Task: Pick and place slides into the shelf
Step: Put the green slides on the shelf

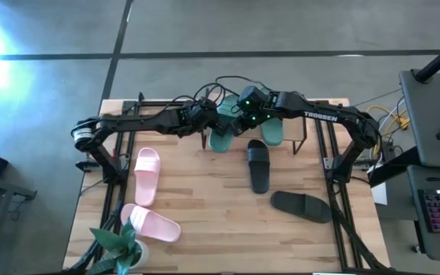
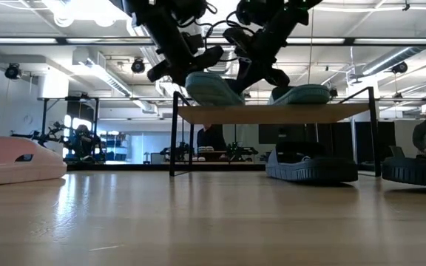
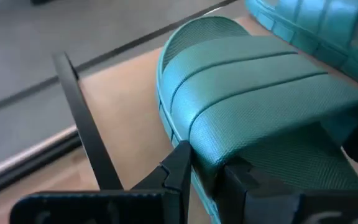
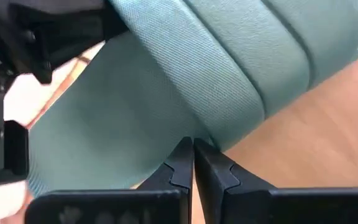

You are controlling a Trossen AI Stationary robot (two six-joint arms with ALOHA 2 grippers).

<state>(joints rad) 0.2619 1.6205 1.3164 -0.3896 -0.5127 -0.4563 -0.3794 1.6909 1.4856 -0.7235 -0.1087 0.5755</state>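
Observation:
One teal slide [image 1: 221, 140] [image 2: 211, 87] sits on the shelf [image 2: 272, 113], tilted, with both grippers at it. My left gripper [image 3: 207, 177] [image 1: 214, 121] is shut on its side. My right gripper [image 4: 193, 152] [image 1: 240, 125] is shut, tips against the same slide. The second teal slide [image 2: 302, 94] [image 1: 272, 133] lies flat on the shelf beside it. Two black slides [image 1: 258, 165] [image 1: 302, 206] lie on the table near the shelf. Two pink slides [image 1: 146, 176] [image 1: 153, 223] lie toward the table's left. My left gripper pinches the teal slide's side edge [image 3: 211, 155], where the wide strap meets the sole, between its two fingers [image 3: 180, 167]. The slide rests on the shelf's plank [image 3: 123, 99]. My right gripper's shut fingertips [image 4: 182, 154] lie against the strap's root [image 4: 213, 134] on the slide's other side; whether they grip anything, I cannot tell.
A potted plant [image 1: 121, 246] stands at the table's near left corner. The shelf's thin black legs [image 2: 173, 144] stand on the table's far part. Bare tabletop lies between the pink and black slides [image 1: 205, 198].

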